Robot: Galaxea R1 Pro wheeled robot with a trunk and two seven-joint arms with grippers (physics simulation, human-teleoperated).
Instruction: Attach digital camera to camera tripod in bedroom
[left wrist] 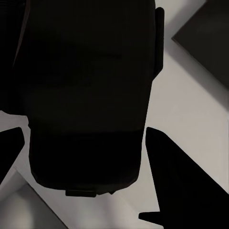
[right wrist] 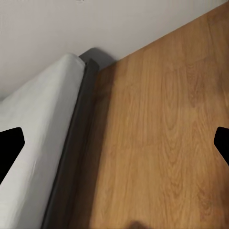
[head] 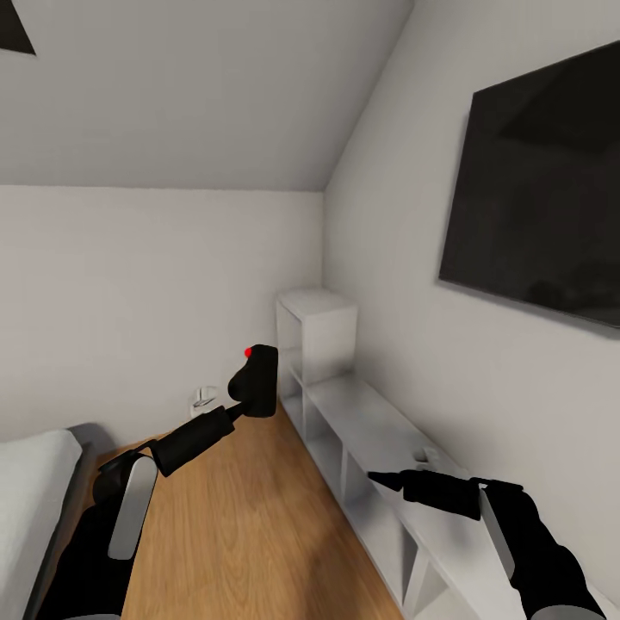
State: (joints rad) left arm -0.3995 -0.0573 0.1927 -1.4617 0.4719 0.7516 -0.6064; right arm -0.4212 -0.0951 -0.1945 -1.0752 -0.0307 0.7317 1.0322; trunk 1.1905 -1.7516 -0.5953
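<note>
The digital camera [head: 257, 379], a small black box with a red button on top, is held up in the air over the wood floor, with my left gripper [head: 241, 403] shut on it. In the left wrist view the camera's dark body [left wrist: 86, 95] sits between the two fingers [left wrist: 167, 181]. My right gripper [head: 385, 479] hangs low beside the white shelf unit, pointing left. In the right wrist view its fingertips [right wrist: 9, 148] stand wide apart, open with nothing between them. The camera tripod is out of view.
A low white shelf unit [head: 370, 422] with a taller cube section [head: 317, 331] runs along the right wall under a dark screen [head: 538, 181]. The grey bed with its white mattress [head: 30, 491] is at lower left. Wood floor [head: 250, 517] lies between them.
</note>
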